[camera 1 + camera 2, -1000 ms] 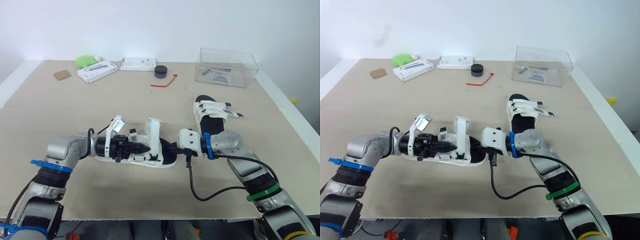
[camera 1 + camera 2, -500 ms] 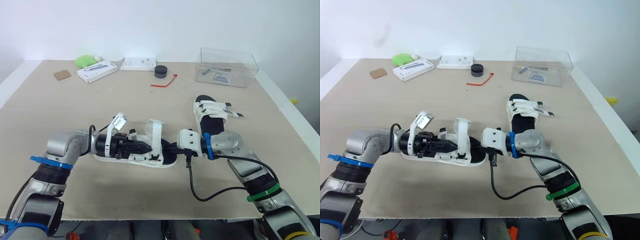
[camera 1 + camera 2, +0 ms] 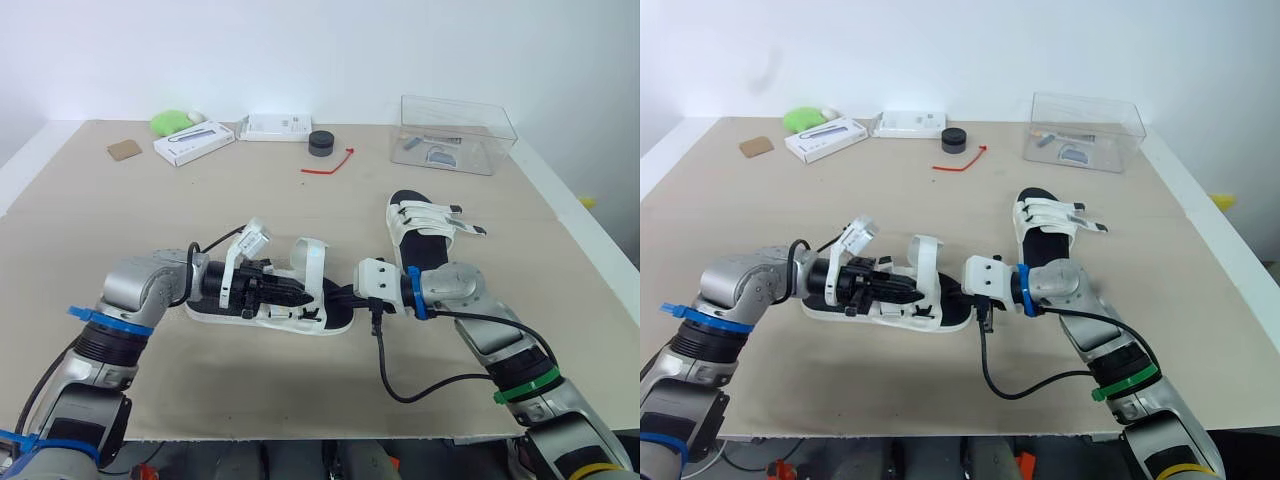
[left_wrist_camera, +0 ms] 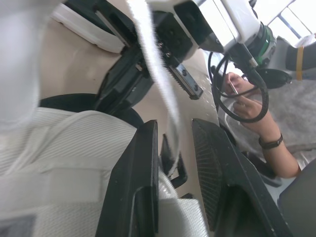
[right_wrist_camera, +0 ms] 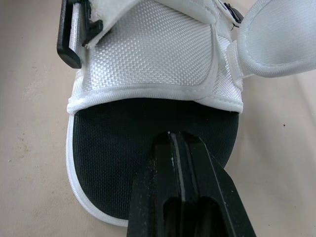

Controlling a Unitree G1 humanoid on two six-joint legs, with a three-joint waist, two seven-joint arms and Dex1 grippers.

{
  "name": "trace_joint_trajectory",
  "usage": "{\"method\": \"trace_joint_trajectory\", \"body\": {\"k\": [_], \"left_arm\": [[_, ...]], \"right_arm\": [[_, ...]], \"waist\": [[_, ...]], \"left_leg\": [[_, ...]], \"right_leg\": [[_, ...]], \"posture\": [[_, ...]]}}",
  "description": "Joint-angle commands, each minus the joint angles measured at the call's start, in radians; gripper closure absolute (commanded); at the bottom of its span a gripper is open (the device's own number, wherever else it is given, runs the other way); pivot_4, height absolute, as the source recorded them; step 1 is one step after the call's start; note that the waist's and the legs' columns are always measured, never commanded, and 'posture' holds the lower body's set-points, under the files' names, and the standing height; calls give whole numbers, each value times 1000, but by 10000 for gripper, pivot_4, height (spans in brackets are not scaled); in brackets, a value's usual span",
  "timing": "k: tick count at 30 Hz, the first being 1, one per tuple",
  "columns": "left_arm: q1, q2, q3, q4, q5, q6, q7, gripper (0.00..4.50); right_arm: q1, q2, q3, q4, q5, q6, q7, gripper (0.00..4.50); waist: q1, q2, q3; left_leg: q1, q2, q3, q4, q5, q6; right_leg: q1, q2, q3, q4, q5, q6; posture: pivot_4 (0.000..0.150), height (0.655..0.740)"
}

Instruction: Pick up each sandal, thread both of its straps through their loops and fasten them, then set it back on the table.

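One white sandal (image 3: 300, 316) lies at 6 o'clock from the tabletop's (image 3: 150, 220) centre. Left jaws, narrowly parted, straddle its loose strap (image 4: 153, 64), which could slip out if pulled unclamped. Right jaws, closed, press the sandal's 3 o'clock end; skidding off would free it.

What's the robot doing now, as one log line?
step: strapping near sandal | left claw: open, by strap | right claw: shut, over toe | far sandal: on table

From the near sandal (image 3: 290, 312), bare table (image 3: 110, 225) lies open from ten to eleven o'clock and at six; the second sandal (image 3: 425, 228) stands at two o'clock of my right pincer (image 3: 345, 297).
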Motion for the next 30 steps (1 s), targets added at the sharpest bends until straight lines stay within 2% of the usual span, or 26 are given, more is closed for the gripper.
{"method": "trace_joint_trajectory", "body": {"k": [1,2,5,6,17,22,30], "left_arm": [[-34,-4,-9,-11,6,-3,-8,33983],[-40,-9,-11,0,11,-7,-6,33983],[-62,-24,-6,50,22,-13,2,43054],[-70,-28,4,68,14,-1,3,44358],[-90,-30,51,100,-114,194,-47,44358],[-67,-20,23,94,-81,170,-56,44358],[-104,-55,67,168,-75,144,-20,44358]], "right_arm": [[20,-19,24,43,-44,16,4,45000],[21,-21,24,42,-45,15,4,45000],[23,-25,25,41,-49,11,4,45000],[26,-27,25,39,-50,10,4,45000],[39,-36,24,24,-50,12,2,45000],[43,-39,25,21,-50,12,2,45000],[43,-40,25,20,-50,13,2,45000]], "waist": [[0,0,0],[0,0,0],[0,0,0],[0,0,0],[0,0,0],[0,0,0],[0,0,0]], "left_leg": [[0,0,0,0,0,0],[0,0,0,0,0,0],[0,0,0,0,0,0],[0,0,0,0,0,0],[0,0,0,0,0,0],[0,-1,0,0,0,0],[-1,-1,-1,0,0,0]], "right_leg": [[0,0,0,0,0,0],[0,0,0,0,0,0],[0,0,0,0,0,0],[0,0,0,0,0,0],[0,0,0,0,0,0],[0,0,0,0,0,0],[0,-1,0,0,0,0]], "posture": [[1500,7400],[1500,7400],[1500,7400],[1500,7400],[1500,7400],[1500,7400],[1500,7400]]}}
